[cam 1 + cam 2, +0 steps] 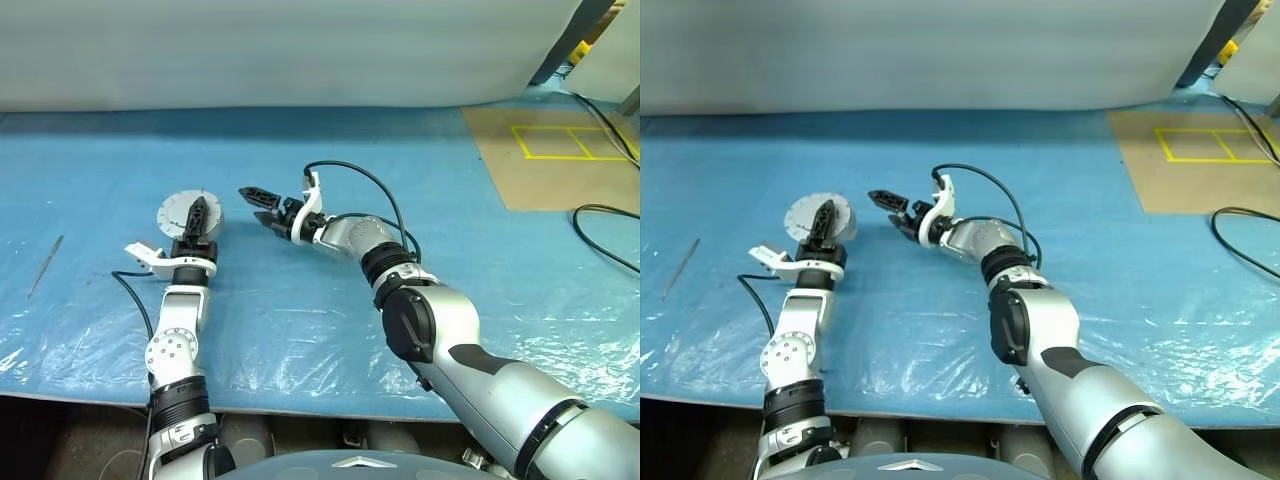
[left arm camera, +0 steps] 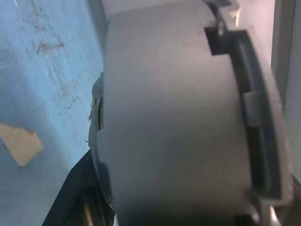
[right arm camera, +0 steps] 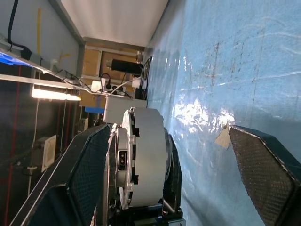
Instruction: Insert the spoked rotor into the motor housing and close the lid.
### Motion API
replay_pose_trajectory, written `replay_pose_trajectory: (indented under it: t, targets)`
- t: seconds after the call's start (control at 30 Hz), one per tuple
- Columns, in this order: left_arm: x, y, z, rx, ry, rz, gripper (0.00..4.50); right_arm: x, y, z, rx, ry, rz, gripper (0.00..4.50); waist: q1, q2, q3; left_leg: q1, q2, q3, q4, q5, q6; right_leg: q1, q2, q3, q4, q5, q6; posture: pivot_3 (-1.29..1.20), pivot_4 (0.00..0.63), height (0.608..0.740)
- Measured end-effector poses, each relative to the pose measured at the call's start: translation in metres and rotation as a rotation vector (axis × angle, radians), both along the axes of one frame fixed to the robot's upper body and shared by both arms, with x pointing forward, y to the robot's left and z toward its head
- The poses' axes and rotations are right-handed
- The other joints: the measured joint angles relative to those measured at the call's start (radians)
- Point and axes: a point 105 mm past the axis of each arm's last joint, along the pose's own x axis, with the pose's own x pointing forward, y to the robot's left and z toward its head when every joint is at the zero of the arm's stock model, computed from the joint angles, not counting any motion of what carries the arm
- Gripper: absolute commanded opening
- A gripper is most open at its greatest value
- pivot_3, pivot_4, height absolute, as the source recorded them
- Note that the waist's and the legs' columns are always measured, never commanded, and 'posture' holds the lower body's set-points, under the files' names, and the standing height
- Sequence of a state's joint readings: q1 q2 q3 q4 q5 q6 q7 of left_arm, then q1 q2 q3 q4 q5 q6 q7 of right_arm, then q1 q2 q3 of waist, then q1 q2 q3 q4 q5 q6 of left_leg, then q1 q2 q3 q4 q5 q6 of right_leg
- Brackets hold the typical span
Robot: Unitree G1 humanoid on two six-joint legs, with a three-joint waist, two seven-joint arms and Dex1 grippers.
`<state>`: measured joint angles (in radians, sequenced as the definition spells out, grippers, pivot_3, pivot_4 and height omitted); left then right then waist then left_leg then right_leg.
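- Your left gripper (image 1: 197, 215) is clamped on the motor housing (image 1: 180, 213), held off the blue table (image 1: 400, 150).
- Your right gripper (image 1: 262, 205) hangs just beside it, its 2 fingers apart, holding nothing.

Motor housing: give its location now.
The round silver metal motor housing sits in the left gripper's fingers, above the blue table cover, left of the open right gripper.

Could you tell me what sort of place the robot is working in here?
Probably a workshop or robot test lab: a bench under a blue plastic sheet, loose black cables, yellow tape marks on a brown board, and shelving with a strip light behind.
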<state>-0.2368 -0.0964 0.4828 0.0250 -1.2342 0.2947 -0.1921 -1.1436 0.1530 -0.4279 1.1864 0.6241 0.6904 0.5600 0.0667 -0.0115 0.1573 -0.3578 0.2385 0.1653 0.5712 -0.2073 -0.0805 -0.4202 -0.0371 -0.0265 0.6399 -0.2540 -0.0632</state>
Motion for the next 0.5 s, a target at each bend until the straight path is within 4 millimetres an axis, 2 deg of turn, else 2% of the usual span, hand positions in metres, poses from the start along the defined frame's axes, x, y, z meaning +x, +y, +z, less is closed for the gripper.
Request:
replay_pose_trajectory:
  t: [0.13,0.3,0.4,0.5]
  targets:
    - [0.004,0.024,-0.005,0.038,0.035,0.095,2.95,0.000,0.000,0.000,-0.002,-0.003,0.001,4.26,0.000,0.000,0.000,0.001,0.000,0.000,0.000,0.000,0.000,0.000,0.000,0.000,0.000,0.000,0.000,0.00,0.150,0.740]
    - [0.021,0.058,-0.025,0.167,0.168,0.157,2.95,-0.002,0.001,0.000,-0.004,-0.005,0.016,4.26,0.003,0.000,0.000,0.001,0.000,0.000,0.000,0.000,0.000,0.000,0.000,0.000,0.001,0.000,0.000,0.00,0.150,0.740]
    - [0.031,0.072,-0.033,0.187,0.220,0.179,2.95,-0.003,0.002,0.000,-0.005,-0.007,0.028,4.26,0.004,0.000,0.000,0.000,-0.001,-0.001,0.000,0.000,0.000,0.000,0.000,0.000,0.001,0.000,0.000,0.00,0.150,0.740]
    - [0.043,0.083,-0.029,0.218,0.235,0.189,2.95,-0.004,0.003,0.001,-0.002,-0.011,0.038,4.26,0.005,0.000,0.000,0.000,-0.001,-0.002,0.001,0.000,0.000,0.000,0.000,-0.001,0.001,0.000,0.000,0.00,0.150,0.740]
